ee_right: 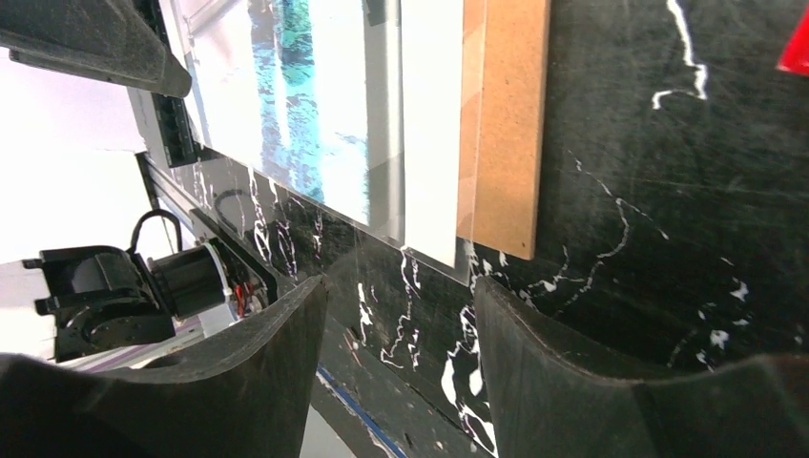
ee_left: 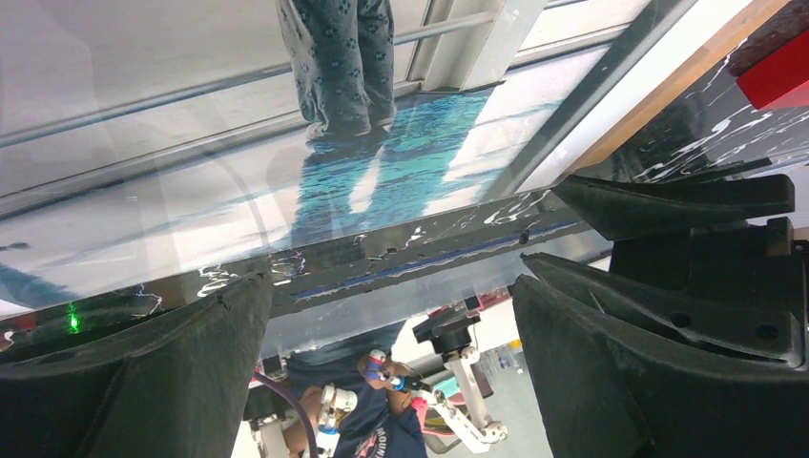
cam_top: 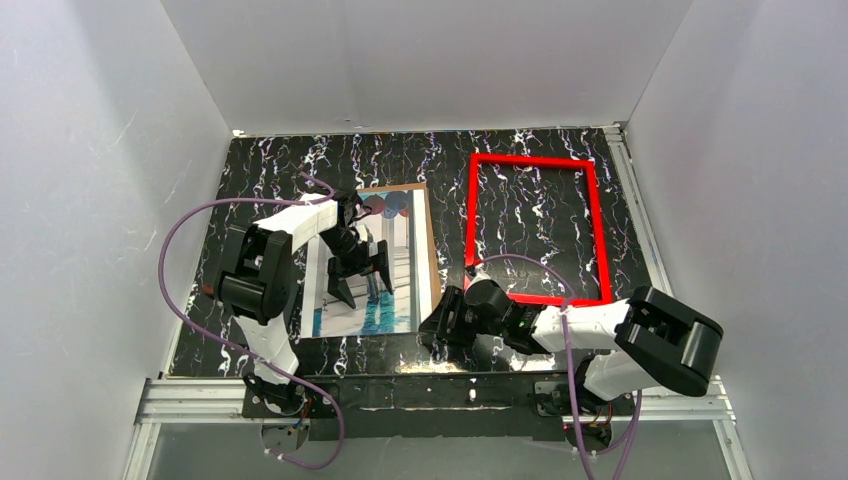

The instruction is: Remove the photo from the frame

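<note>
Left gripper point(cam_top: 362, 283): wide open, gripping nothing, photo point(cam_top: 405, 300) flat on the desk point(cam_top: 300, 170) directly beneath. Right gripper point(ee_right: 401, 291): open, empty, photo's corner just ahead, frame point(cam_top: 530, 160) beyond, apart.

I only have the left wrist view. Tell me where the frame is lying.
Observer: The frame lies flat on the table, to the right of the photo and apart from it, with only bare table inside its rim.
Operator: Now report the right gripper.
Observer: The right gripper is open and holds nothing, with its fingers beside the photo's near right corner.
</note>
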Controlling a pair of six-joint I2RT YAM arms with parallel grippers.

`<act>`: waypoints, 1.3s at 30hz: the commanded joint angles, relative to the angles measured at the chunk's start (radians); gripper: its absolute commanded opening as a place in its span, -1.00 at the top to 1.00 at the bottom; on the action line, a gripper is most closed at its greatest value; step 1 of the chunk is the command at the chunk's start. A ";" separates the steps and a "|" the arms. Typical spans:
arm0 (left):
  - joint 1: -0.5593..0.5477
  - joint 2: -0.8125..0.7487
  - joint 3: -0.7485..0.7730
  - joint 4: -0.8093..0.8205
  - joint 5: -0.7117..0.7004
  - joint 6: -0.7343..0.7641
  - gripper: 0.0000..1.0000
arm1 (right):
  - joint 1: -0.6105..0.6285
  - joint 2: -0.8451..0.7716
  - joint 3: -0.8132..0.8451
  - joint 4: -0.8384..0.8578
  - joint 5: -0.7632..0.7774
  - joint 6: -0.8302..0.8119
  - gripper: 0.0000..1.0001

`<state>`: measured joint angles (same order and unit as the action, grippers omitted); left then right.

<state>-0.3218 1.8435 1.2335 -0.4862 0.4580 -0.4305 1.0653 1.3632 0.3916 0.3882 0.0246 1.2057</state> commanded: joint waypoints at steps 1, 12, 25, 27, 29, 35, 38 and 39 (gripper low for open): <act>0.012 0.017 0.007 -0.116 0.042 -0.005 -0.96 | 0.002 0.042 0.014 0.057 0.008 0.011 -0.31; 0.013 -0.003 -0.009 -0.106 0.044 -0.005 -0.96 | -0.023 0.035 -0.066 0.297 -0.060 0.032 -0.12; 0.011 -0.076 -0.030 -0.093 0.009 0.015 -0.96 | -0.035 0.080 -0.050 0.372 -0.104 0.060 0.40; 0.004 -0.124 -0.047 -0.080 -0.011 0.027 -0.96 | -0.041 0.086 -0.052 0.370 -0.109 0.064 0.55; -0.012 -0.183 -0.070 -0.069 -0.037 0.047 -0.96 | -0.045 0.093 -0.053 0.379 -0.115 0.067 0.71; -0.150 -0.417 -0.159 -0.081 -0.324 0.069 -0.96 | -0.058 0.101 -0.047 0.374 -0.138 0.072 0.97; -0.210 -0.573 -0.296 -0.008 -0.427 0.073 -0.96 | -0.068 0.096 -0.043 0.359 -0.155 0.080 0.97; -0.232 -0.639 -0.359 0.042 -0.441 0.082 -0.96 | -0.071 0.096 -0.044 0.359 -0.165 0.082 0.97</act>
<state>-0.4923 1.3838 1.0496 -0.4149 0.2016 -0.3775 1.0069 1.4620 0.3271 0.7116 -0.1123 1.2804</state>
